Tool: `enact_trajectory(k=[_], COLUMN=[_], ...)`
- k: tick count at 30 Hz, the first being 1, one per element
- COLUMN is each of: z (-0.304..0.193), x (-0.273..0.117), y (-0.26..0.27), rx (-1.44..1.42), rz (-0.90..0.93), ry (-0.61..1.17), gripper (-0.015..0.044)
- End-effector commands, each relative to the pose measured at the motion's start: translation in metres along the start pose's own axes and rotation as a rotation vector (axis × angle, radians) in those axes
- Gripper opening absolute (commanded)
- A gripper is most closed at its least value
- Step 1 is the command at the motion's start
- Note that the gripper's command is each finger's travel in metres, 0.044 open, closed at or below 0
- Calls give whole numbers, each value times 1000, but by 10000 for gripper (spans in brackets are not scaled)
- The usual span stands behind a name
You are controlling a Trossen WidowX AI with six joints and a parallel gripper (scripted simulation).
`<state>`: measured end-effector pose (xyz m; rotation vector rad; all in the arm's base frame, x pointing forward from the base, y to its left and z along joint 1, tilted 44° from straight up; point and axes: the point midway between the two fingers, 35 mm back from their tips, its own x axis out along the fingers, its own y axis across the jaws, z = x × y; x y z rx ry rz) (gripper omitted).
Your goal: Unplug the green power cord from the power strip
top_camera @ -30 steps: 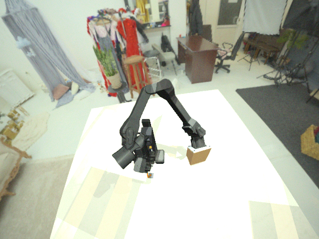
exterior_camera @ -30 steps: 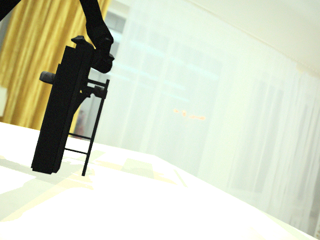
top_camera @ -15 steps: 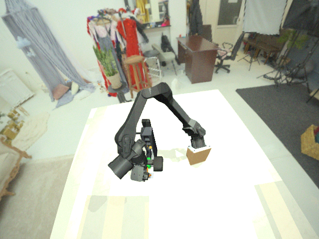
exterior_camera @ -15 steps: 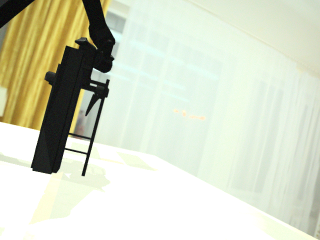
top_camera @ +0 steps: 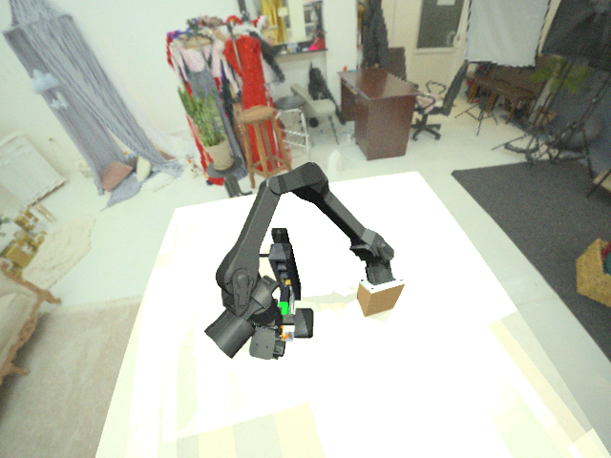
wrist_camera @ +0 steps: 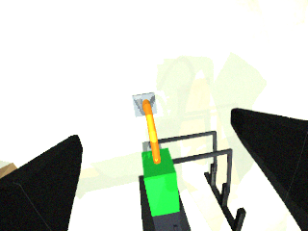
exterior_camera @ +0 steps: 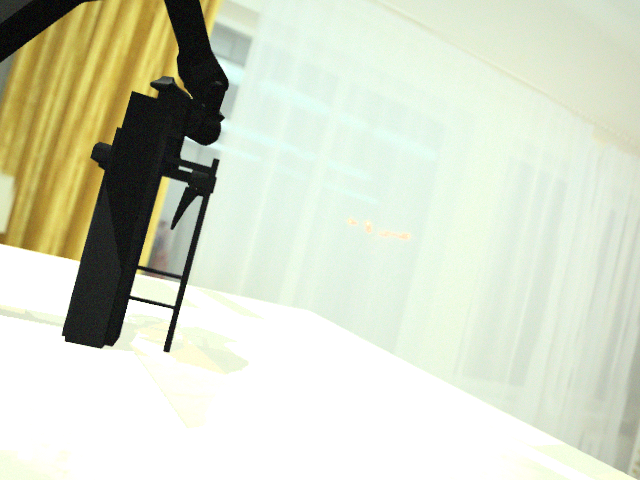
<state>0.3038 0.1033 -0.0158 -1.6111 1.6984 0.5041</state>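
A pale, mostly white tabletop (top_camera: 394, 385) (exterior_camera: 361, 413) (wrist_camera: 58, 58) is shown, its surface marked by faint beige and greenish patches. Toward its middle, a brown block (top_camera: 379, 301) (wrist_camera: 7, 169) with a white top face is set down. A black upright body (top_camera: 295, 278) (exterior_camera: 98, 294) (wrist_camera: 147, 212) is stood on the tabletop, well apart from the block. Beside it, a thin dark upright bar (exterior_camera: 190, 258) is seen at the surface. A small grey-blue square (top_camera: 288, 337) (wrist_camera: 139, 108) is seen against the white; whether it is touched by the tabletop cannot be told.
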Motion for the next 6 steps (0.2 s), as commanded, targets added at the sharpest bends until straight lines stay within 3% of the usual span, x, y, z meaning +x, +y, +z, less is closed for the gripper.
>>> enact_trajectory(k=[1, 6], z=[1, 1], x=[-1, -1], y=[1, 1], rx=[2, 2], rz=[2, 2], ry=[-2, -2], gripper=[440, 440])
